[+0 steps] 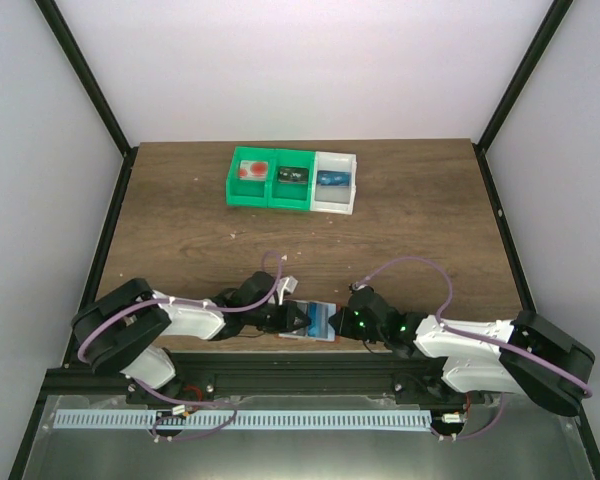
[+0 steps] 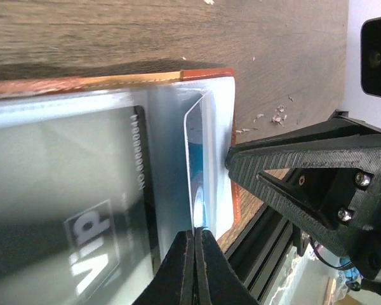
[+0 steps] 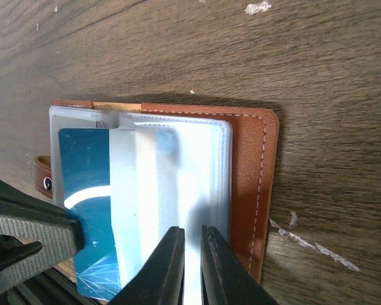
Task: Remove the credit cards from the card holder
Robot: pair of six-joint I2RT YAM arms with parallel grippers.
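Closest to the lens in the left wrist view, the left gripper [image 2: 194, 246] has its two black fingertips pressed tight together on the edge of the blue card [image 3: 89, 171]. It pinches the part of the card that pokes out past the sleeve.

Beneath everything lies the brown wooden table [image 1: 180, 220]. At its far side stands a row of green and white bins [image 1: 292, 180], well apart from the arms. The card holder [image 3: 249, 165] lies open and flat at the near edge of the table, between the two grippers, orange-brown leather down. Its clear sleeve [image 3: 197, 159] faces up. The right gripper [image 3: 192, 257] rests its tips on that sleeve with only a slim gap between its jaws. Whether it actually pinches the plastic I cannot tell. A dark card [image 2: 70, 210] marked VIP sits inside the sleeve beside the blue card.
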